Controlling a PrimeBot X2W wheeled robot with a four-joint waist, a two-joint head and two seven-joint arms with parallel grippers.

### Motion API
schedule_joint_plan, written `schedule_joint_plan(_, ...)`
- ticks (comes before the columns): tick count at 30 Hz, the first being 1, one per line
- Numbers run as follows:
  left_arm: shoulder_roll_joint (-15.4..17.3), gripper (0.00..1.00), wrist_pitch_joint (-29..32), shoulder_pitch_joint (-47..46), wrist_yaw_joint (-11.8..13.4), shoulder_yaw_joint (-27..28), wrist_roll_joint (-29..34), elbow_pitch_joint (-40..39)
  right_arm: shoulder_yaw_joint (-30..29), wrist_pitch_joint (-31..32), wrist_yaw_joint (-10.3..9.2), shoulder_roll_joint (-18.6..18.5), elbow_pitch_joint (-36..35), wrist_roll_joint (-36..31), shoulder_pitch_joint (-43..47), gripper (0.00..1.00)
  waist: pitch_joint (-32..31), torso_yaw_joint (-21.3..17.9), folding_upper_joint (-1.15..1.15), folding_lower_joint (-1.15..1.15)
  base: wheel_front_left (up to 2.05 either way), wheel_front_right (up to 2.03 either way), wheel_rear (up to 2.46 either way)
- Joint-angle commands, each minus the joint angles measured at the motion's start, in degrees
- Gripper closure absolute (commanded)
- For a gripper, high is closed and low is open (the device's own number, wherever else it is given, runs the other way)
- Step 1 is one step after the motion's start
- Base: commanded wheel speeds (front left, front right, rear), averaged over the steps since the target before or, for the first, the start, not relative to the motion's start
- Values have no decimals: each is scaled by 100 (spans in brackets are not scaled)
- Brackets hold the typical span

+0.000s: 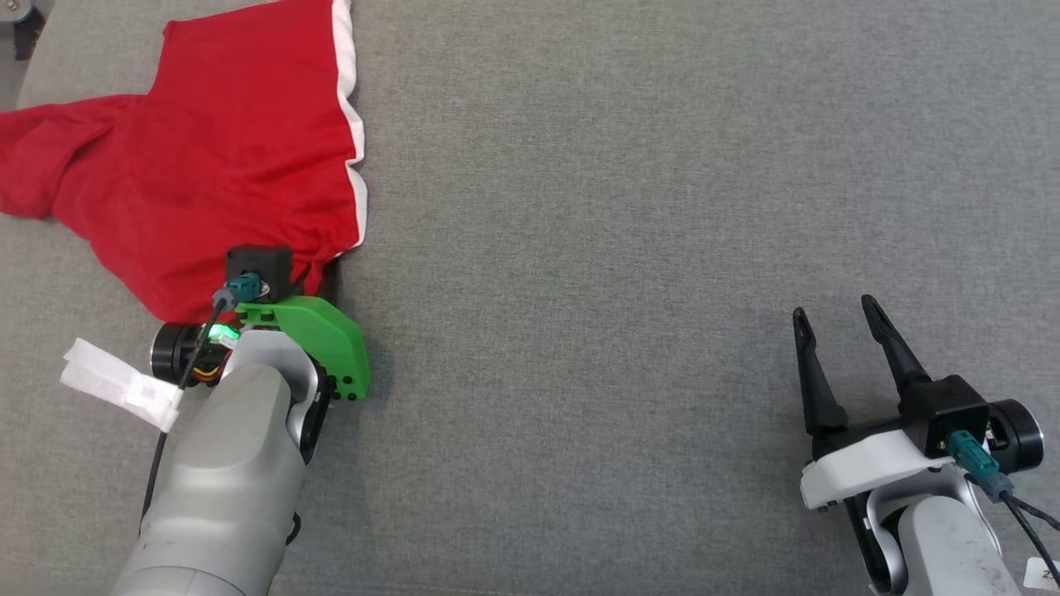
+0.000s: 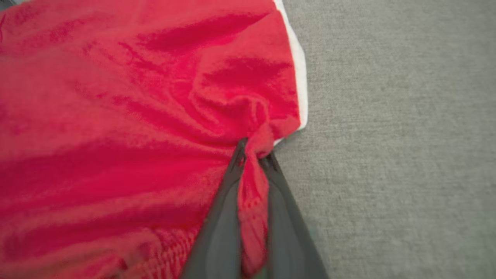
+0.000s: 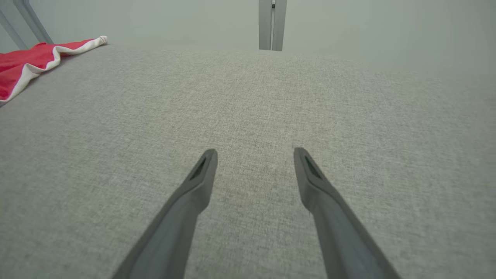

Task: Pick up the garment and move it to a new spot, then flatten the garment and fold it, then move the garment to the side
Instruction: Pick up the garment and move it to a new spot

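Left wrist view frames show the left gripper (image 2: 254,153) pressed together on a bunched fold of the garment (image 2: 116,116), pinched just beside the lower end of the white trim (image 2: 300,77). The red cloth is spread and rumpled on the grey padded surface (image 1: 662,207), all of it to the left of the trim, with one lobe trailing furthest from it. The right gripper (image 1: 832,308) is held with its fingers spread and nothing between them, well apart from the trim, to its right and nearer the robot.

The garment is judged light, soft and limp. It can be expected to sag from any single hold and to drag on the woven surface rather than glide. A corner pinch such as this one is suited to lifting. For flattening, a second hold further along the trim is judged useful, since a stitched band is likely firmer than the body cloth. Thin fabric could be pulled out of narrow fingertips by a sharp tug.

Right of the trim, a broad bare stretch of surface is offered for carrying and spreading. Left of the trim, beyond the cloth, the surface's rounded edge (image 1: 25,74) lies near, and cloth could be lost over it.
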Motion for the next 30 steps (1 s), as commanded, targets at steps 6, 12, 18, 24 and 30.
schedule_joint_plan(6,-123,100,26,-4,-109,-151,-149,46,-15,-15,-10,68,107,106,202,0,-490,-144,0,0,0,0,0)
schedule_joint_plan(12,-133,100,576,131,-119,-865,-713,-998,7,-15,-9,94,212,233,399,0,-983,-300,0,0,0,0,0)
schedule_joint_plan(18,-42,100,1415,385,-121,-1760,-1758,-2931,63,-15,-9,98,274,506,545,0,-1352,-660,0,0,0,0,0)
schedule_joint_plan(24,127,100,2255,621,-121,-1989,-3079,-5089,97,-15,-9,100,350,723,636,0,-1534,-1121,0,0,0,0,0)
schedule_joint_plan(30,-26,100,2861,735,348,-1723,-4126,-6570,98,-15,-9,99,417,972,688,0,-1590,-1569,0,0,0,0,0)
